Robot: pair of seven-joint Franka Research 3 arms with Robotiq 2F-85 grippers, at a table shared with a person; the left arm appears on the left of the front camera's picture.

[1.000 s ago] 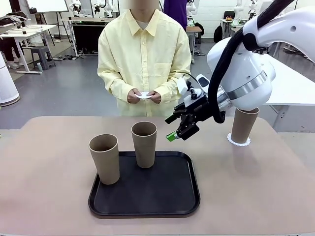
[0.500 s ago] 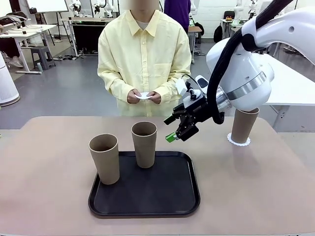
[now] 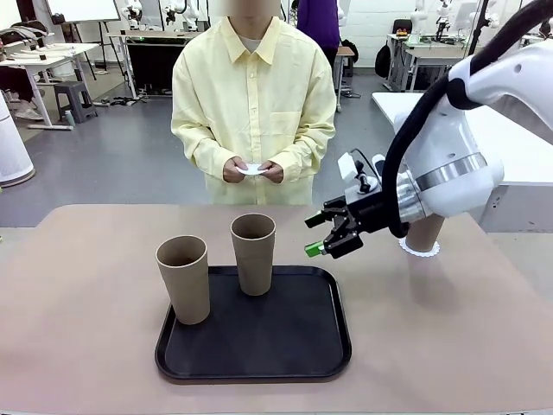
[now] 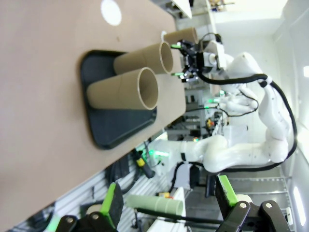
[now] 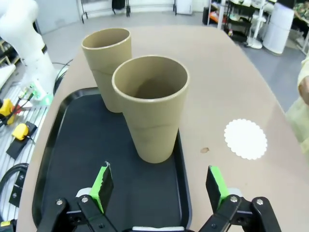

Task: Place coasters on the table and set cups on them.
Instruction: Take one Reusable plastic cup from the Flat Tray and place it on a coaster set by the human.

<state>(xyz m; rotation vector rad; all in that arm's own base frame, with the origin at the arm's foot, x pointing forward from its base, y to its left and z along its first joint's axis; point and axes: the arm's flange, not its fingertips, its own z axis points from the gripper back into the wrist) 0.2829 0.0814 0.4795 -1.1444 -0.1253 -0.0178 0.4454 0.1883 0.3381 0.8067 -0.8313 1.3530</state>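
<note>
Cups, Operator: which one stands before the right gripper (image 5: 158,186), and on what axis?

Technician: Fingers (image 5: 102,186) are spread and empty. Nearer cup (image 5: 152,113) stands straight ahead between their lines, upright on the black tray (image 5: 63,159), long axis vertical. A side approach is judged suitable. Second cup (image 5: 108,63) stands beyond it on the same tray. The right arm is nearer. The left gripper (image 4: 169,200), also spread and empty, hangs well apart.

Operator: What does each view add?

Technician: Right wrist view: a bare coaster (image 5: 245,138) on the table (image 5: 217,63), just beside the tray. Front view: a third cup (image 3: 425,233) on its coaster (image 3: 430,252) behind the right arm, and the person's hands (image 3: 233,169) holding a held coaster (image 3: 252,168).
</note>
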